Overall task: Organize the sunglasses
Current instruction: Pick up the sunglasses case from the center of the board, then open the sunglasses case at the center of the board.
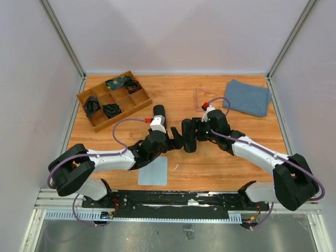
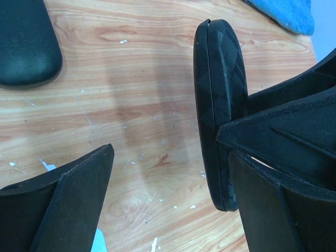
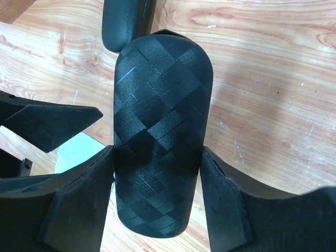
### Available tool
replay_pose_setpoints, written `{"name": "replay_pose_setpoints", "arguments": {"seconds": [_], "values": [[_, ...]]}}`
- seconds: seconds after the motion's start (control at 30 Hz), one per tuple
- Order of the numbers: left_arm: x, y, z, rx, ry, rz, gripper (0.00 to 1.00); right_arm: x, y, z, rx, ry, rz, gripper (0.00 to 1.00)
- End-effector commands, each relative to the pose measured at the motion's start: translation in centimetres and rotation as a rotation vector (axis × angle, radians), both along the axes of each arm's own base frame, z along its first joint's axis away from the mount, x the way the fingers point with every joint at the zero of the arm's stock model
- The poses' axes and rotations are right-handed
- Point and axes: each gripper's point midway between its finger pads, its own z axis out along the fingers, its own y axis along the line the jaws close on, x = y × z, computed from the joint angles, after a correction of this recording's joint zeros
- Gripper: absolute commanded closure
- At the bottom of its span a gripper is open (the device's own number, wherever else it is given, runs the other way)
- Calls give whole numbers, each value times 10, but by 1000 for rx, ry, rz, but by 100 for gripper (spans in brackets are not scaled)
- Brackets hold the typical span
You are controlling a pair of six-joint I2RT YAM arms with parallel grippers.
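Currently, locate the faint reddish rectangular outline flat on the worktop (image 1: 205,168), behind the right gripper (image 3: 157,157) and just beside the folded blue cloth (image 1: 247,97). Outside both sets of jaws.

No black-framed pair identifiable. Dark contents of the wooden divided tray (image 1: 102,83) too small to tell.

Note right jaws clamped across the black woven hard case (image 3: 163,94), held on edge, seam toward the left gripper (image 2: 163,157). Left jaws wide apart, case close by one finger.

Probable purpose: steadying the case for opening, ready to receive glasses.
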Motion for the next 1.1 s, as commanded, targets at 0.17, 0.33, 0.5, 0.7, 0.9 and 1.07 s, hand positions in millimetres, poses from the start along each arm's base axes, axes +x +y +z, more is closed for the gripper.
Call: {"name": "replay_pose_setpoints", "arguments": {"seconds": [0.17, 0.33, 0.5, 0.7, 0.9, 1.07], "values": [[-1, 13, -11, 15, 2, 57, 4, 0, 17, 5, 107, 13, 39, 99], [-2, 18, -20, 32, 14, 71, 4, -3, 21, 2, 127, 30, 64, 99], [-3, 20, -30, 50, 29, 73, 4, -6, 26, 0, 156, 39, 96, 99], [-3, 23, -44, 97, 58, 89, 4, -7, 28, 2, 190, 43, 122, 99], [-5, 30, -57, 142, 79, 103, 5, -6, 26, -3, 227, 72, 136, 99], [-5, 33, -60, 156, 83, 111, 5, -7, 28, -9, 243, 97, 156, 99]]}}
